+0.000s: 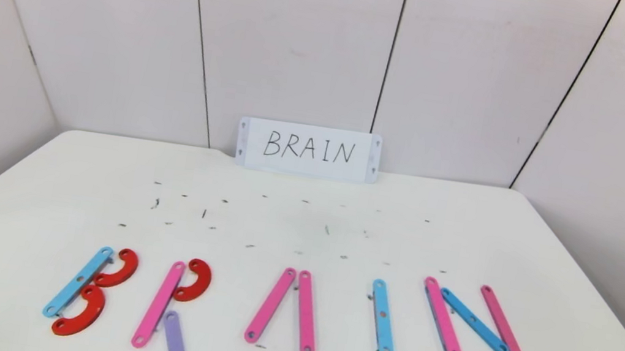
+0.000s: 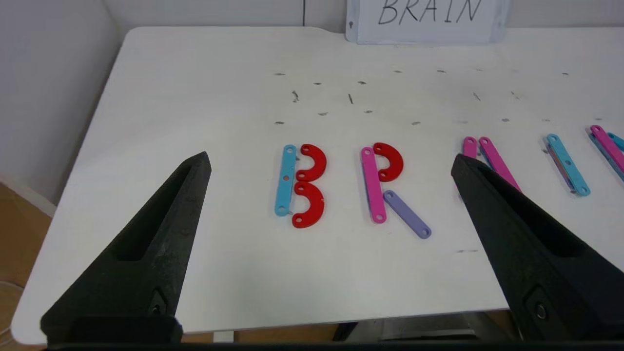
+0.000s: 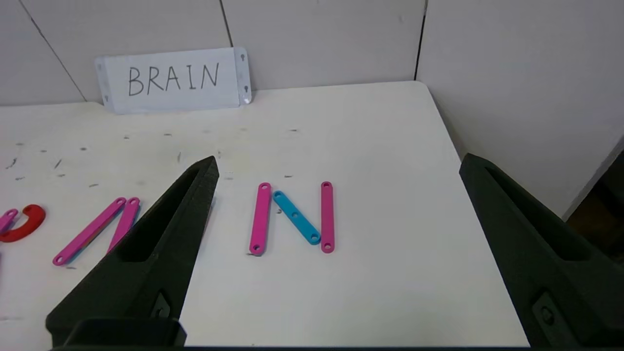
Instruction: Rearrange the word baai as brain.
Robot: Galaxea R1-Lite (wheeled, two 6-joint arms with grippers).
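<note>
Strip letters lie in a row along the near surface, reading BRAIN; the A lacks a crossbar. I see left gripper and right gripper hovering back, jaws released, empty. Risk: any descent could nudge loose strips askew.

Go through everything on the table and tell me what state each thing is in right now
B: blue bar, two red curves, flat.
R: pink bar, red curve, purple leg, flat.
A: two pink bars, no crossbar.
I: single blue bar, flat.
N: complete, flat.
White card: upright against wall.
Left gripper: open, empty.
Right gripper: open, empty.
</note>
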